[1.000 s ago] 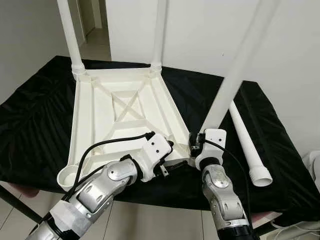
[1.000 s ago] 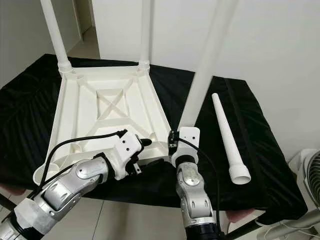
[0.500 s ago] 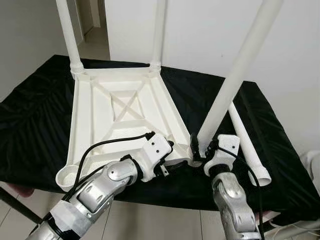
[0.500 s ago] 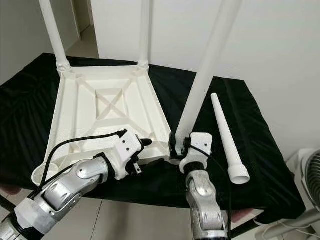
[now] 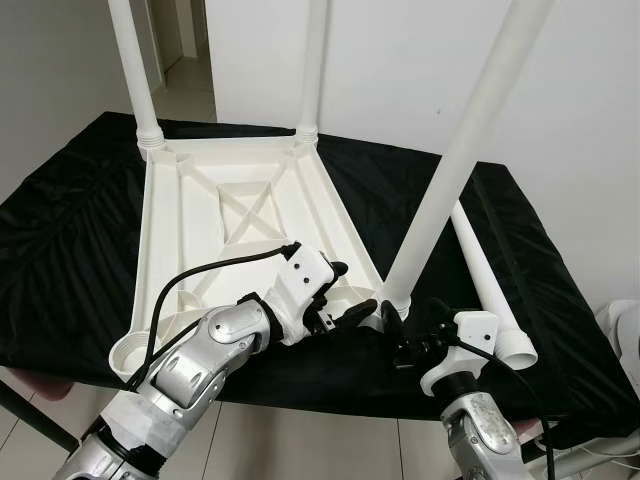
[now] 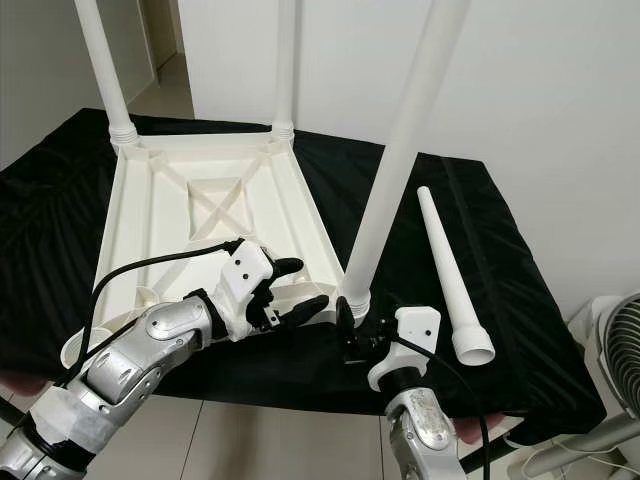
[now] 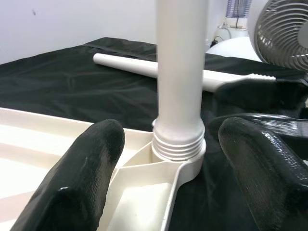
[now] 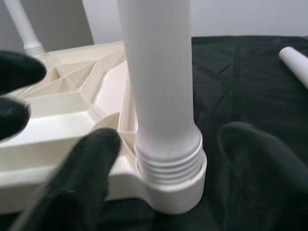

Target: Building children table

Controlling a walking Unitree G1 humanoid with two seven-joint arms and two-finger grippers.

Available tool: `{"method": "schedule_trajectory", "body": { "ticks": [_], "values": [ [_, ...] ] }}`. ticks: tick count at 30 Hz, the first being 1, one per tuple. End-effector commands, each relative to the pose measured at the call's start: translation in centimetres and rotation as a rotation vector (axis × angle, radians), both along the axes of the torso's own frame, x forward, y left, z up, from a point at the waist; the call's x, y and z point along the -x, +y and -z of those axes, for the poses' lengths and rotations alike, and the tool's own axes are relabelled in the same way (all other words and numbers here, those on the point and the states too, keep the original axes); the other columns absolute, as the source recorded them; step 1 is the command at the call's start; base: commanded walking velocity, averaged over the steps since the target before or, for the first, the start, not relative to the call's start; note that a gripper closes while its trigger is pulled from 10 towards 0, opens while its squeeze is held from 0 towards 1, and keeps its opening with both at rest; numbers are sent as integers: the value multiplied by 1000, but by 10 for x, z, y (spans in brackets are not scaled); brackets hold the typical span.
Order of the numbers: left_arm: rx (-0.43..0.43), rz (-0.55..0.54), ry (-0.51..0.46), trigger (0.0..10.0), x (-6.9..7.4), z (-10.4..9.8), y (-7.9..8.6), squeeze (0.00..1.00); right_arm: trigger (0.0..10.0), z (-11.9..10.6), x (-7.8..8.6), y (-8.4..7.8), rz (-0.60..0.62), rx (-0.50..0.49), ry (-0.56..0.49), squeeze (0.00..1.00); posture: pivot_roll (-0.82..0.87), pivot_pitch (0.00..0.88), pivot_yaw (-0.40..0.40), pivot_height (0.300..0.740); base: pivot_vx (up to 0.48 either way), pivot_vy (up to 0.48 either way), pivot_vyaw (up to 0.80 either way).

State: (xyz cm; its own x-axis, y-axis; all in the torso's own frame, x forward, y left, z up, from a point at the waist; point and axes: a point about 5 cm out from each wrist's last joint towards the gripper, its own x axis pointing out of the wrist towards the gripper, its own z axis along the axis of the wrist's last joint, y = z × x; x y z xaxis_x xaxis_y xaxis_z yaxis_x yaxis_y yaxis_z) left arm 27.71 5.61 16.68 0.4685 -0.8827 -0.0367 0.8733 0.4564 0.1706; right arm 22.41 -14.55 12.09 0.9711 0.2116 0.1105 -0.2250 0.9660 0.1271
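Left hand (image 5: 345, 305) open at tabletop (image 5: 190, 240) corner; right hand (image 5: 400, 335) open beside seated leg (image 5: 450, 170)

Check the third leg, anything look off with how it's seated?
Yes. The third leg stands about as upright as the two far legs. At its socket several threads remain exposed, so it looks only partly screwed in. The fourth leg lies loose on the black cloth.
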Motion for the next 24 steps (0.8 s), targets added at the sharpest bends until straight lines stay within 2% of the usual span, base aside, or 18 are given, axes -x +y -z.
{"method": "schedule_trajectory", "body": {
  "ticks": [1,8,9,10,11,16,17,19,21,24],
  "values": [
    [4,-15,-17,10000,-4,-4,3,0,0,2,2,0,-17,2,6,0,-85,0,-74,740,0,0,0],
    [1,-64,-44,10000,-11,-7,10,0,0,5,3,11,-140,6,29,0,-70,0,-82,740,0,0,0],
    [0,-79,-55,10000,-13,-8,13,0,5451,5,2,14,-176,12,32,0,-69,0,-81,740,0,0,0],
    [0,-79,-55,10000,-13,-8,13,0,5451,5,2,14,-176,12,32,0,-69,0,-81,740,0,0,0],
    [-5,-98,-68,10000,-15,-8,14,0,10000,5,-1,16,-200,23,31,0,-68,0,-80,740,0,0,0],
    [-67,-184,-92,10000,-26,-3,21,0,10000,2,-14,15,-224,28,27,0,-57,0,-83,740,0,0,0],
    [-97,-227,-69,10000,-31,2,24,0,10000,-3,-23,14,-238,43,9,0,-55,0,-81,740,0,0,0],
    [-112,-246,-54,10000,-33,5,25,0,10000,-4,-27,13,-247,49,2,0,-55,0,-81,740,0,0,0],
    [-199,-262,-75,10000,-35,12,26,0,10000,-8,-34,10,-254,71,-12,0,-55,0,-85,740,0,0,0],
    [-225,-260,-65,10000,-35,16,25,0,10000,-9,-38,6,-250,77,-14,0,-54,0,-87,740,0,0,0]
  ]
}}
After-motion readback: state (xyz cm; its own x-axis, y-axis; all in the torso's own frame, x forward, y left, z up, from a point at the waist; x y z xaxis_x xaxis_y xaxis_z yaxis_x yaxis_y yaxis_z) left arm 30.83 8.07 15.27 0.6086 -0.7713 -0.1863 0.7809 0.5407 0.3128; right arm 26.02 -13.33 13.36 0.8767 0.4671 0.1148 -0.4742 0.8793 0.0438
